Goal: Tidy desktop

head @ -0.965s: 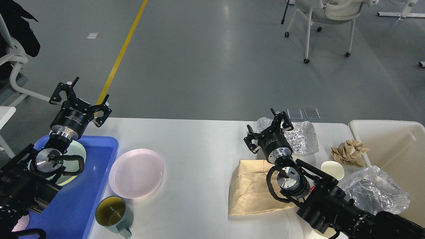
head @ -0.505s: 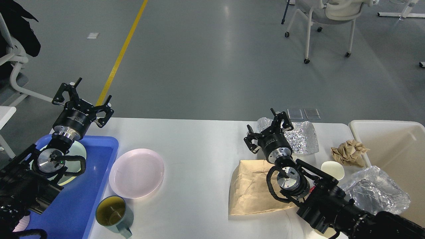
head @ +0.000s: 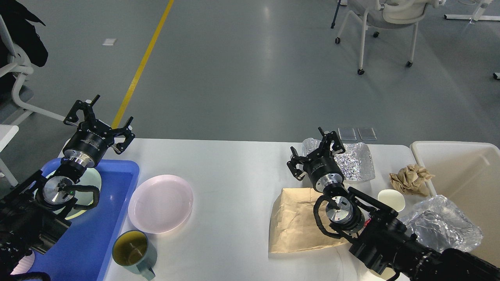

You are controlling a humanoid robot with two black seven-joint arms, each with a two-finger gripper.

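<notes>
White and slightly glossy, the desktop (head: pixel 234 171) spreads below both arms and carries the tray, dishes and packaging. The left gripper (head: pixel 99 121) hangs above the far left corner with its jaws spread wide and nothing between them; nearer than those jaws and below them sits a blue plastic tray (head: pixel 113 203) holding a pale green plate (head: pixel 90 183), and nearer still, to their right, lie a pink plate (head: pixel 161 203) and a green mug (head: pixel 133 251). The right gripper (head: pixel 315 150) is also released, jaws apart and empty, raised over the far right part of the desktop. A crumpled foil tray (head: pixel 357 162) lies just to the right of those jaws, a flat brown paper bag (head: pixel 295 222) beneath them and nearer. Farther right are a crumpled brown paper ball (head: pixel 410 178), a small white cup (head: pixel 391 199), a foil wad (head: pixel 441 226) and a cream plastic bin (head: pixel 465 168).
</notes>
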